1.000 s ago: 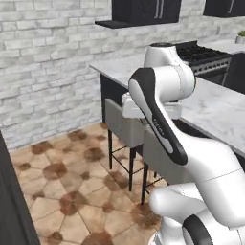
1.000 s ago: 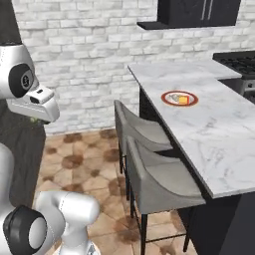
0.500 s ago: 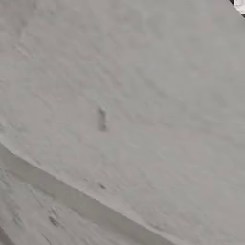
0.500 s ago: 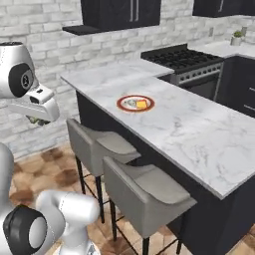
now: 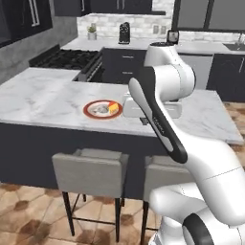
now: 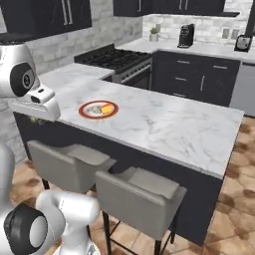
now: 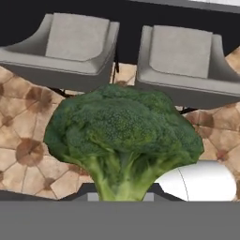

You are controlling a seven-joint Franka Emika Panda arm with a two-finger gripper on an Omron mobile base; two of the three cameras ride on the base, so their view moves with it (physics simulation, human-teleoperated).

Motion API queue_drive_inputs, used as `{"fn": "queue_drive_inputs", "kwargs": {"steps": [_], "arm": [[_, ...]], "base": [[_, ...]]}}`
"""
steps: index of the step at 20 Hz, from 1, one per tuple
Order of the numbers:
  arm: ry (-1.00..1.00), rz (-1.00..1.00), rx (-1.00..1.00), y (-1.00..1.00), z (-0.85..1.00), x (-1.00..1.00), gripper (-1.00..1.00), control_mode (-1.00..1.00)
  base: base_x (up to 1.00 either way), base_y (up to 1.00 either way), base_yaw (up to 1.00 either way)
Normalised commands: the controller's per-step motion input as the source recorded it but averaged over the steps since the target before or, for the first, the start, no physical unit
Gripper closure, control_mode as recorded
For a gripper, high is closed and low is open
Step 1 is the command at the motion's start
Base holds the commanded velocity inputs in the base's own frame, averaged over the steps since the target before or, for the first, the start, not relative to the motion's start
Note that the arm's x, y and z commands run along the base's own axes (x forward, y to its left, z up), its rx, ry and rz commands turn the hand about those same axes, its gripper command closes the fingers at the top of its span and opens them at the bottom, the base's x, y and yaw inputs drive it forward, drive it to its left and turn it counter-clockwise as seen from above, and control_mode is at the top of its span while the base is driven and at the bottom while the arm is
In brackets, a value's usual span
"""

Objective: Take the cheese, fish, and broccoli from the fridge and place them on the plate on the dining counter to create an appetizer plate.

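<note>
My gripper [image 7: 121, 199] is pinching the broccoli [image 7: 123, 140] above the tiled floor [image 7: 28, 140] by the chairs [image 7: 65, 47]; the plate [image 5: 101, 109] sits on the surface [image 5: 43, 95], cheese [image 5: 113, 108] and fish [image 5: 99, 110] on it.

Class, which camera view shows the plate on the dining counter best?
The left base view: the plate faces the camera, with cheese and fish distinct on it. The right base view shows it smaller, at an angle. The hand view looks at the broccoli over chairs.

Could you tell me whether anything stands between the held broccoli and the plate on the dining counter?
Nothing visible blocks it. The broccoli is held over the chairs; the plate lies on the dining counter, with cheese and fish on it.
</note>
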Motion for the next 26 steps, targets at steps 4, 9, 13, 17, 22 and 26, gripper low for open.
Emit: {"fn": "queue_drive_inputs", "kwargs": {"steps": [4,9,13,17,22,26], "arm": [[0.00,0.00,0.00,0.00,0.00,0.00,1.00,1.00],[0.00,0.00,0.00,0.00,0.00,0.00,1.00,1.00],[0.00,0.00,0.00,0.00,0.00,0.00,1.00,1.00],[0.00,0.00,0.00,0.00,0.00,0.00,1.00,1.00],[0.02,-0.08,-0.01,0.04,-0.02,0.59,1.00,-1.00],[0.04,-0.11,0.00,0.01,-0.15,0.96,1.00,-1.00]], "base": [[0.00,0.91,-0.62],[0.14,0.99,-0.54],[0.48,0.90,-0.35],[0.94,0.51,-0.19],[0.40,0.09,-0.06],[0.00,0.00,0.00]]}}
